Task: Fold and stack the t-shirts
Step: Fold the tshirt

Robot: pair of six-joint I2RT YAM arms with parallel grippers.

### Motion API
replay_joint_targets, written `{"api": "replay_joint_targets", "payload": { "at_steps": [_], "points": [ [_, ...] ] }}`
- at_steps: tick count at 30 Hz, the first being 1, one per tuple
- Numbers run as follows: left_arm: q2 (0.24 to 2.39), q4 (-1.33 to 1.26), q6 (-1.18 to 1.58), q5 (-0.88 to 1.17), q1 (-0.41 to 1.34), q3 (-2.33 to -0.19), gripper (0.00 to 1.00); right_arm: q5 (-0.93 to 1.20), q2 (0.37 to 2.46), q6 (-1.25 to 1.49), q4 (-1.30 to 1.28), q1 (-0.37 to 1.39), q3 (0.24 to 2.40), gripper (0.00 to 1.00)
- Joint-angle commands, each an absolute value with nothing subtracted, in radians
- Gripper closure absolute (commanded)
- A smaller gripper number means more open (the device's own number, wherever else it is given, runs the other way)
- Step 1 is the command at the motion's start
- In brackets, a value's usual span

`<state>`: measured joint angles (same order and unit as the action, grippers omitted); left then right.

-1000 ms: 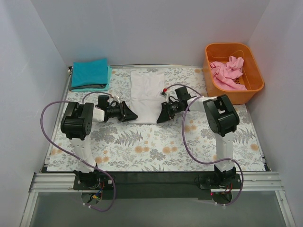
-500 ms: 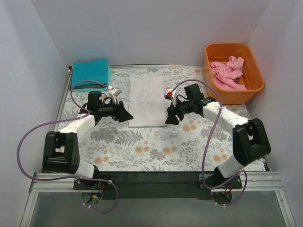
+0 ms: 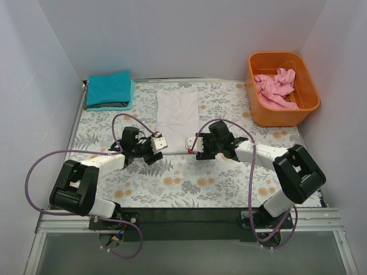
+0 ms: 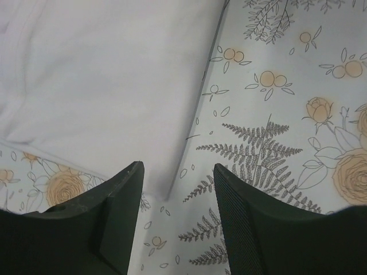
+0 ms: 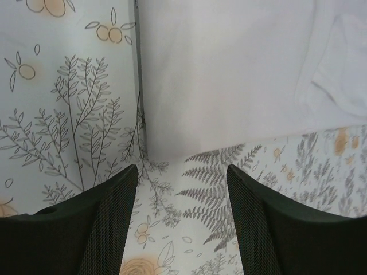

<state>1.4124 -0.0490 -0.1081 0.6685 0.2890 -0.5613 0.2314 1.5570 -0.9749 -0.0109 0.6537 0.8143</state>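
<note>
A white t-shirt [image 3: 178, 112] lies flat on the table, folded into a long strip. My left gripper [image 3: 156, 152] is open and empty at its near left corner. In the left wrist view [image 4: 178, 166] the jaws stand apart, low over the table, with the shirt corner [image 4: 143, 166] just ahead. My right gripper [image 3: 191, 150] is open and empty at the near right corner. The right wrist view [image 5: 182, 169] shows the shirt edge [image 5: 189, 143] just ahead of the jaws. A folded teal t-shirt [image 3: 109, 89] lies at the back left. A crumpled pink t-shirt [image 3: 275, 86] lies in the tub.
An orange plastic tub [image 3: 308, 91] stands at the back right. The table has a floral cloth [image 3: 189, 183]. White walls close in the left, back and right sides. Purple cables loop off both arms.
Both grippers have moved from the shirt's sides toward me and inward, to its near corners, and stayed low. The white shirt has not moved.
</note>
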Motion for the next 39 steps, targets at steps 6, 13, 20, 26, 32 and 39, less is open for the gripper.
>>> {"api": "replay_joint_targets", "payload": {
  "at_steps": [6,13,20,26,32,39],
  "points": [
    [1.54,-0.219,-0.31,0.581,0.348,-0.564,0.54,0.204,1.655,-1.103,0.172,0.695,0.798,0.44],
    [1.562,-0.198,-0.347,0.581,0.351,-0.557,0.63,0.229,1.687,-1.108,0.172,0.703,0.776,0.45],
    [1.595,-0.201,-0.313,0.551,0.351,-0.56,0.82,0.232,1.71,-1.126,0.169,0.709,0.756,0.74],
    [1.514,-0.068,-0.305,0.641,0.362,-0.59,1.0,0.274,1.62,-1.079,0.02,0.71,0.779,0.99],
    [1.361,0.282,-0.227,0.781,0.391,-0.678,1.0,0.388,1.467,-0.914,-0.274,0.719,0.854,0.99],
    [1.062,0.626,-0.186,0.943,0.423,-0.686,1.0,0.491,1.263,-0.778,-0.474,0.753,0.851,0.99]
  ]
}}
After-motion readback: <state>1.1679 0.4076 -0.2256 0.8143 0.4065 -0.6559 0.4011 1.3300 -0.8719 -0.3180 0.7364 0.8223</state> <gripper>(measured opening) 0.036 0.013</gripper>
